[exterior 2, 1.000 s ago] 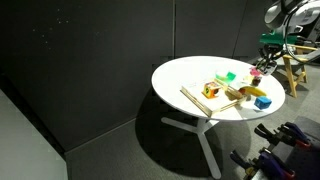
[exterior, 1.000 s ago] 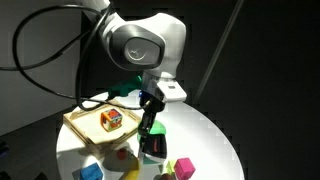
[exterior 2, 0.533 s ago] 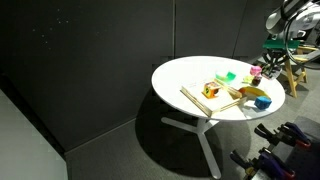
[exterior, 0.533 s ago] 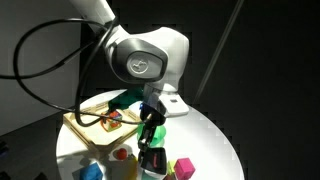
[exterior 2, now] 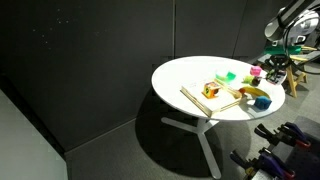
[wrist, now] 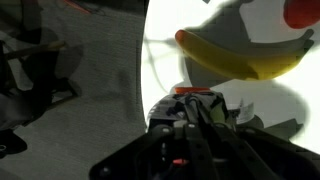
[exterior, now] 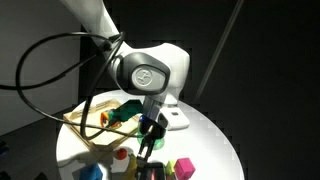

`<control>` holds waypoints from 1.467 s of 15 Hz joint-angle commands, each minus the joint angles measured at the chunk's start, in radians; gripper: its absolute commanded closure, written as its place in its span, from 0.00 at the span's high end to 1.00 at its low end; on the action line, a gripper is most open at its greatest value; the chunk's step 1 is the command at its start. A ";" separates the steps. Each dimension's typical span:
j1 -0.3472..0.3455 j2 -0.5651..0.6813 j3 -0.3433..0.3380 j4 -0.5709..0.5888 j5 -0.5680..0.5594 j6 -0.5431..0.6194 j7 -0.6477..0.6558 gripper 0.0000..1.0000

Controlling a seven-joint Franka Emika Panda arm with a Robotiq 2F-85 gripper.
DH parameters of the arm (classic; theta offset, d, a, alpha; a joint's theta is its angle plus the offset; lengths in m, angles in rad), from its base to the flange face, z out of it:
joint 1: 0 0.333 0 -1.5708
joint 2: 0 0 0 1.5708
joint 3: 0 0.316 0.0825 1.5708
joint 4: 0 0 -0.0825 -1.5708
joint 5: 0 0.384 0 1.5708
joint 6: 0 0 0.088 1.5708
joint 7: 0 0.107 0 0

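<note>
In an exterior view, the dark gripper (exterior: 147,140) hangs low over the round white table (exterior: 212,135). The shallow wooden tray (exterior: 76,122) is at its 9 o'clock and a small pink cube (exterior: 183,167) at its 5 o'clock. How far the fingers are spread is lost in shadow here.

In an exterior view from farther off, the gripper (exterior 2: 270,64) stands at the table's 2 o'clock rim. The curved yellow banana (exterior 2: 258,93) lies near it at about 7 o'clock, close to the table edge.

In the wrist view, the banana (wrist: 245,60) lies at 1 o'clock of the gripper (wrist: 192,108), near but apart from it. The table edge runs past at 10 o'clock, with dark floor beyond. The fingers merge into the black housing, so I cannot tell how wide they stand.

The likely risk is the rim. A glancing touch on the rounded, smooth banana could roll or slide it off the table, and an off-centre grip could let it pivot out.
</note>
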 commanded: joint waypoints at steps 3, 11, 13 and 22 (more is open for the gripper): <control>0.004 0.042 -0.020 0.050 -0.036 -0.044 0.013 0.02; 0.005 0.067 -0.025 0.079 -0.033 -0.052 0.020 0.02; 0.005 0.074 -0.026 0.087 -0.033 -0.056 0.024 0.02; -0.004 0.150 -0.022 0.148 -0.020 -0.054 0.037 0.02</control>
